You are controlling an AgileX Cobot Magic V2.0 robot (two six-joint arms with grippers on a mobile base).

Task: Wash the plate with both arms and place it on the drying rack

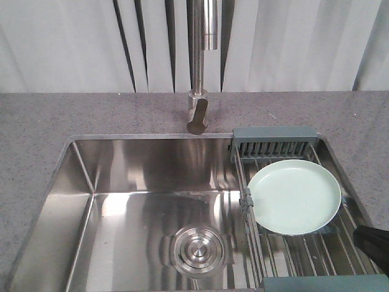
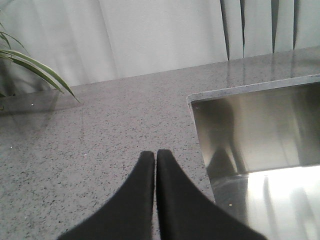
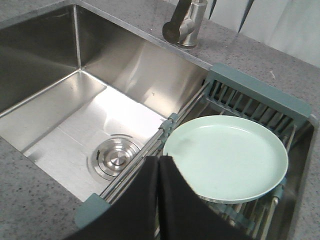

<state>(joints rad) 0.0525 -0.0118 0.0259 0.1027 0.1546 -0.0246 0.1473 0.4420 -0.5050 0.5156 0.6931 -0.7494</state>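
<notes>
The pale mint-green plate (image 1: pixel 294 196) (image 3: pixel 227 155) lies flat on the drying rack (image 1: pixel 275 139) (image 3: pixel 260 92), which spans the right end of the steel sink (image 1: pixel 121 182) (image 3: pixel 45 75). My right gripper (image 3: pixel 158 158) is shut with nothing between its fingers; it hovers over the rack's right side, just beside the plate's rim. A black part of the right arm (image 1: pixel 374 242) shows at the front view's right edge. My left gripper (image 2: pixel 155 152) is shut and empty above the grey countertop (image 2: pixel 100 140), left of the sink's corner (image 2: pixel 192 100).
A steel faucet (image 1: pixel 200 73) (image 3: pixel 185 22) stands behind the sink. The round steel drain (image 1: pixel 197 249) (image 3: pixel 116 159) sits in the basin floor. Plant leaves (image 2: pixel 30 67) reach in at the left wrist view's far left. White curtains (image 1: pixel 292 42) hang behind the counter.
</notes>
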